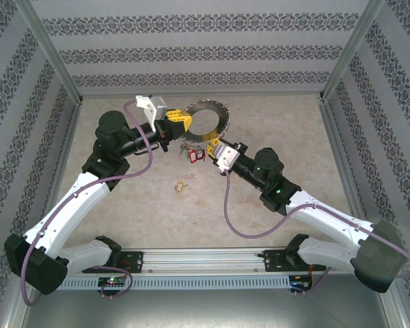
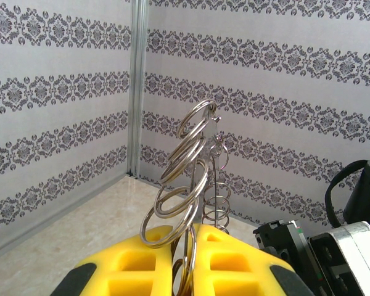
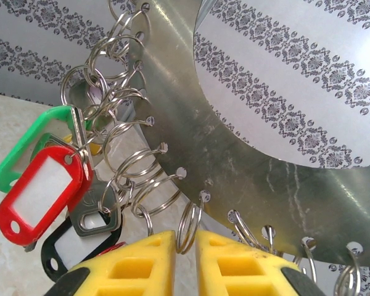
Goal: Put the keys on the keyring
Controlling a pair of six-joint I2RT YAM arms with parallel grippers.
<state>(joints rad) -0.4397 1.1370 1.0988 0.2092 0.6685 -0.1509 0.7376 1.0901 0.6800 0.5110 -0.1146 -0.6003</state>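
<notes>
The keyring [image 1: 206, 121] is a wide silver hoop held upright above the table, its rim fringed with small split rings. My left gripper [image 1: 180, 121] is shut on its left rim; in the left wrist view the yellow fingers [image 2: 142, 265] pinch the keyring [image 2: 197, 154] seen edge-on. My right gripper [image 1: 215, 147] is at the lower rim. Its fingers [image 3: 154, 259] are part open around one small split ring [image 3: 189, 225] hanging from the hoop plate [image 3: 246, 166]. Keys with red [image 3: 40, 191], green [image 3: 24, 148] and black tags hang left of it. A tan key [image 1: 181, 185] lies on the table.
The tabletop [image 1: 150, 205] is beige, walled by patterned panels on three sides. The hanging bunch of tagged keys [image 1: 193, 156] dangles between the two grippers. A rail [image 1: 205, 258] with the arm bases runs along the near edge.
</notes>
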